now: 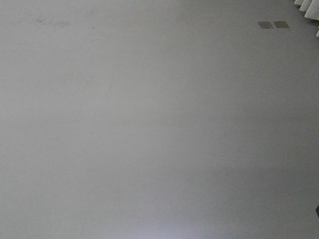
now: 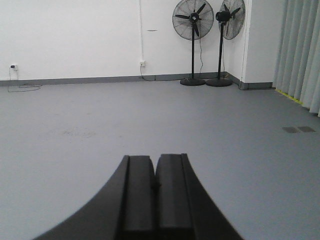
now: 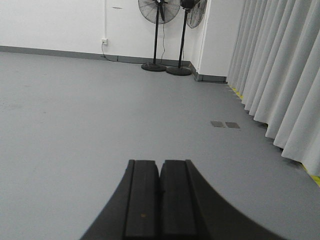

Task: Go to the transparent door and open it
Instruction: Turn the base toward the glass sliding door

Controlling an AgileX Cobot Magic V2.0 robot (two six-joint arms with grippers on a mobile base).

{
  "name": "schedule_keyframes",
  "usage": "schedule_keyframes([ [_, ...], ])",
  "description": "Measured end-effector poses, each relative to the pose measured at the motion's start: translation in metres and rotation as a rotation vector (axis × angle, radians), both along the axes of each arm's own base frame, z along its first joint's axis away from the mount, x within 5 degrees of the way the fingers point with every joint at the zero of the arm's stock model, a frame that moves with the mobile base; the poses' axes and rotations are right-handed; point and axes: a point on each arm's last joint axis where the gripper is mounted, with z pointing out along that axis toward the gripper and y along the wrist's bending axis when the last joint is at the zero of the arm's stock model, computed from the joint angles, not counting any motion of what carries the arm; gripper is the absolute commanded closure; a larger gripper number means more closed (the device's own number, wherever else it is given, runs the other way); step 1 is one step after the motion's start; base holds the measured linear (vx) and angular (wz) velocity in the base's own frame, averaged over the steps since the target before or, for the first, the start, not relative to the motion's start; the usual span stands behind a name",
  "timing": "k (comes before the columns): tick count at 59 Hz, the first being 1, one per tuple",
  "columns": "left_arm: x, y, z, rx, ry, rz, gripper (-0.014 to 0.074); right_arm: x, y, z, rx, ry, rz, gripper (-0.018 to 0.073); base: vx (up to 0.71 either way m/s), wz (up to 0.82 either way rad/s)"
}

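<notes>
The transparent door is out of view in all three views. My left gripper [image 2: 154,159] is shut and empty, its two black fingers pressed together, pointing over the bare grey floor toward the far white wall. My right gripper [image 3: 159,163] is also shut and empty, pointing over the grey floor beside a row of curtains. The front view shows mostly grey floor [image 1: 149,125].
Two black pedestal fans [image 2: 193,40] [image 3: 158,35] stand at the far wall corner. Grey-white curtains [image 3: 280,75] [image 2: 302,50] hang along the right side, also at the front view's top right [image 1: 308,4]. Two floor plates [image 1: 273,25] [image 3: 224,124] [image 2: 298,129] lie near them. Wall sockets [image 2: 142,63] with cables.
</notes>
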Motion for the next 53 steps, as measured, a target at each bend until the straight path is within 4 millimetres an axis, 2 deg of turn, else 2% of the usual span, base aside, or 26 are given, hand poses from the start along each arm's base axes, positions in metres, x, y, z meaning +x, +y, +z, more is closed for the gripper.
schedule_keyframes([
  [53,0.0000,0.0000,0.0000,0.000,0.000,0.000,0.0602,0.0000,0.0000,0.0000,0.000,0.000,0.000,0.0567,0.01,0.00],
])
